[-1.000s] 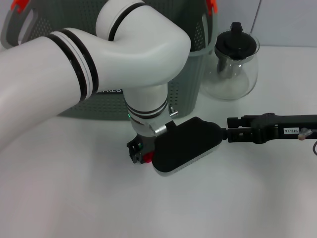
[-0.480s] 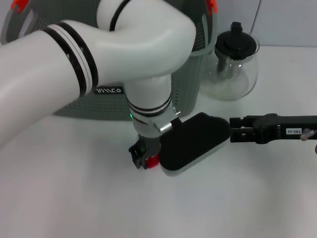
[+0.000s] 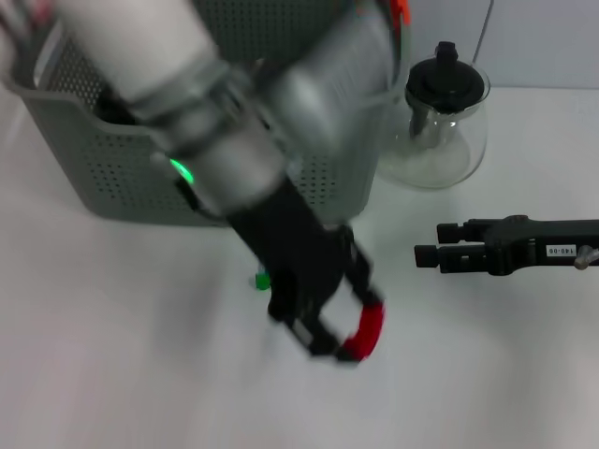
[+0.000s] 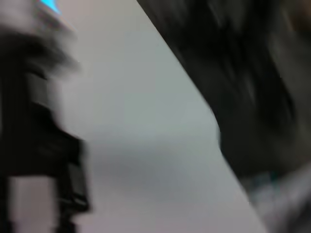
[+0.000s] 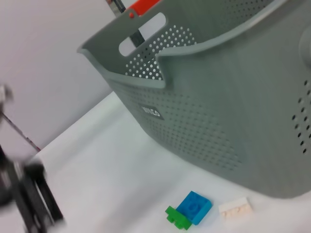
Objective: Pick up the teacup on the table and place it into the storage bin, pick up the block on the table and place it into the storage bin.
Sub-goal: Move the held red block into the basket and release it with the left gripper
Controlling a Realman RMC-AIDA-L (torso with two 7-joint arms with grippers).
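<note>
The left gripper (image 3: 344, 329) hangs low over the white table (image 3: 487, 374), jaws closed on a small red block (image 3: 367, 327), near the grey-green perforated plastic storage bin (image 3: 122, 178). The right gripper (image 3: 426, 254) waits at the right, its opening unclear.

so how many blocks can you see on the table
3, by the storage bin wall: a blue block overlapping a green block, a white block alongside. Others may be hidden.

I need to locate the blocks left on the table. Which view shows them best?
The right wrist view: blue and green blocks and a white block lie on the table beside the bin. The head view shows only a green speck behind the left arm; the left wrist view shows none.
</note>
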